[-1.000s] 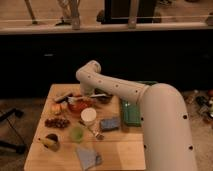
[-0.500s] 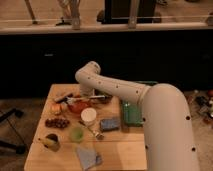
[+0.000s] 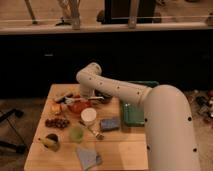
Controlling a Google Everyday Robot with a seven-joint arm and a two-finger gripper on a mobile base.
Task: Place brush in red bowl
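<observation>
Gripper sits just left of the frame's centre, low under the arm's bent elbow and right above the red bowl; whether it is spread or closed cannot be told, as the arm's own bulk covers most of it. A pale, slim stick, most likely the brush, runs level from under the gripper toward the right, lying across the bowl's upper rim, its right end past that rim. That placing fits a drop-off: the arm reaches in from the lower right so that the tool comes over the bowl from above. Whether the brush is gripped or already resting on the rim is not plain.

Outward from there, a dark bowl stands just right of the red one, close enough to be knocked on the way out. A white cup stands just below the red bowl, with a small green cup lower again. A thin dark utensil lies to the right of these cups, beside a grey-blue sponge. A green tray lies partly behind the arm at the right edge of the tabletop.
</observation>
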